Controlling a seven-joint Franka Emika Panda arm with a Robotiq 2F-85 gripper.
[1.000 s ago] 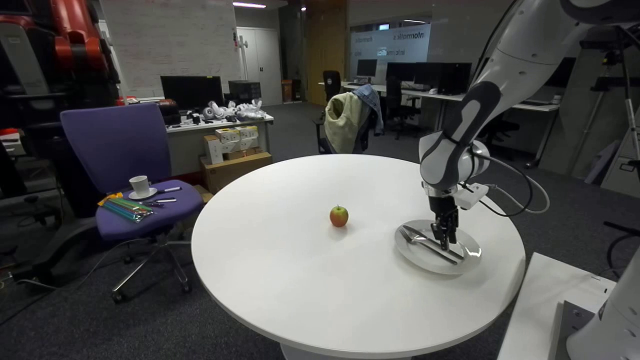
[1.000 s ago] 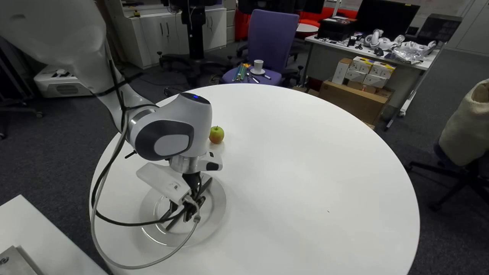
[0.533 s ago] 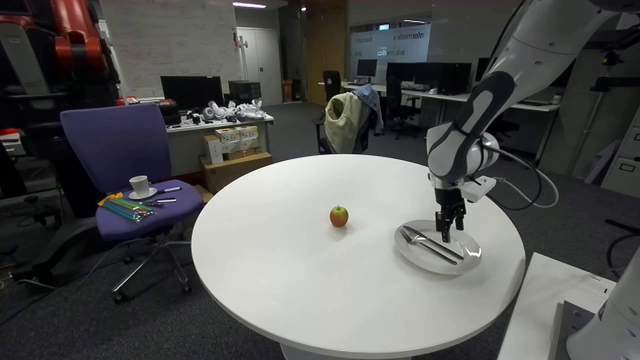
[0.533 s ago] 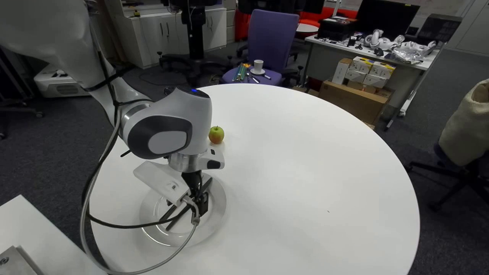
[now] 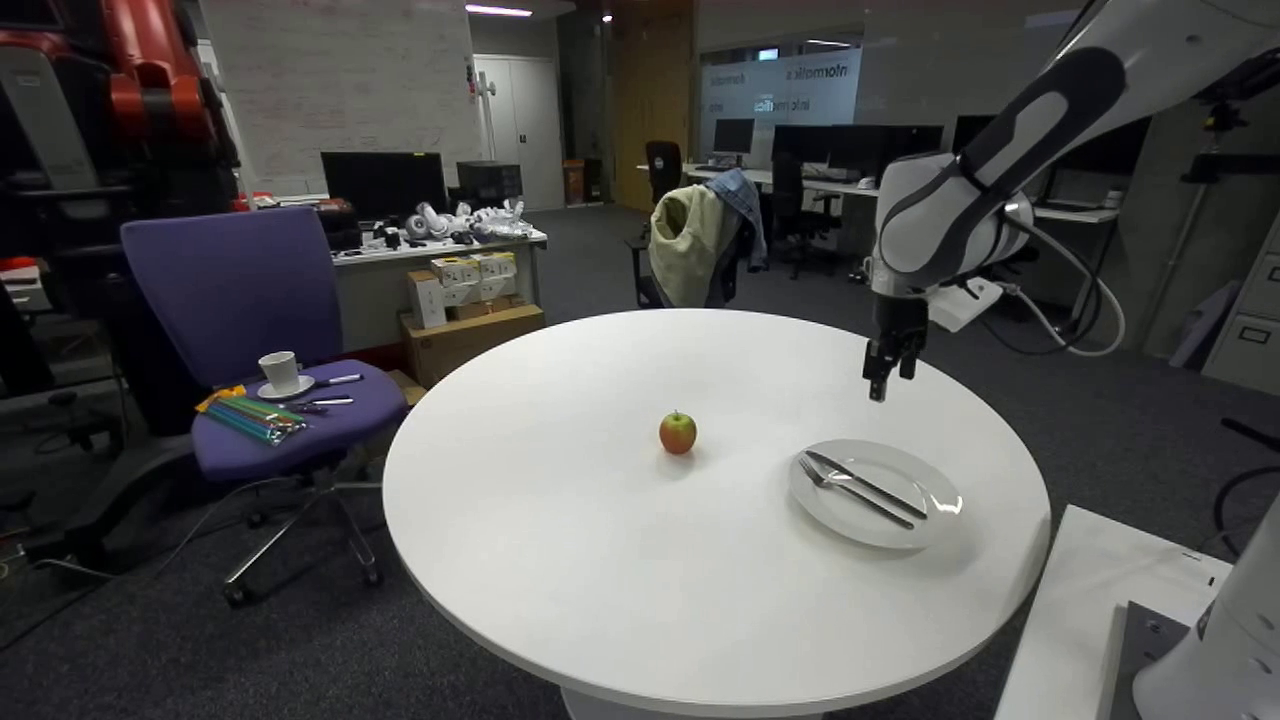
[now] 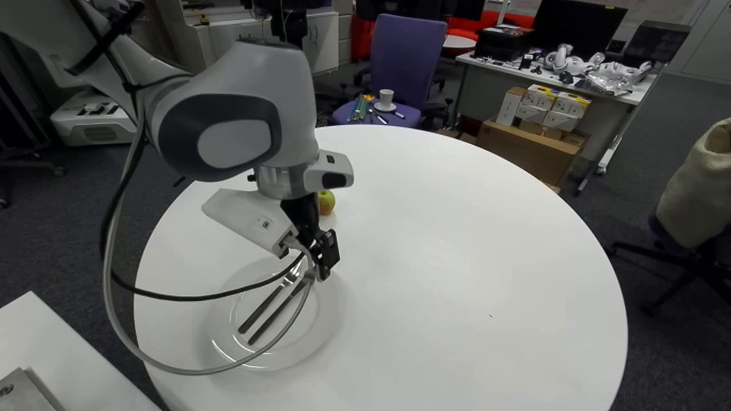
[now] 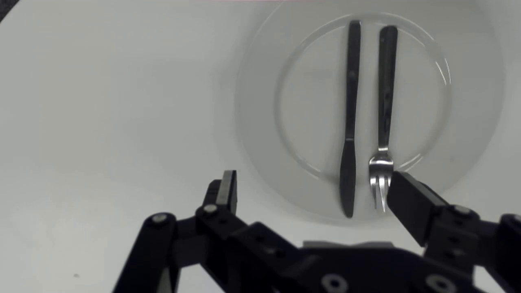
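My gripper (image 5: 892, 383) hangs open above the table, higher than the white plate (image 5: 840, 517) and apart from it. Nothing is between its fingers. On the plate lie a dark-handled knife (image 7: 351, 118) and a fork (image 7: 384, 97), side by side and nearly parallel. In the wrist view the open gripper (image 7: 313, 175) frames the knife's blade end, and the right finger (image 7: 411, 203) covers part of the fork's tines. Both exterior views show the plate, with the knife (image 6: 280, 311) and fork (image 6: 262, 308) partly behind the arm's cable in an exterior view.
A red-green apple (image 5: 678, 433) sits on the round white table (image 5: 560, 560), left of the plate. Beyond the table's edge stands a purple chair (image 5: 240, 290) bearing a white cup (image 5: 281, 371) and packed pens. A loose cable (image 6: 200, 371) loops from the arm over the plate.
The gripper has risen off the plate and its fingers have spread wider. Both the knife and fork lie where they were on the plate. The apple has not moved.
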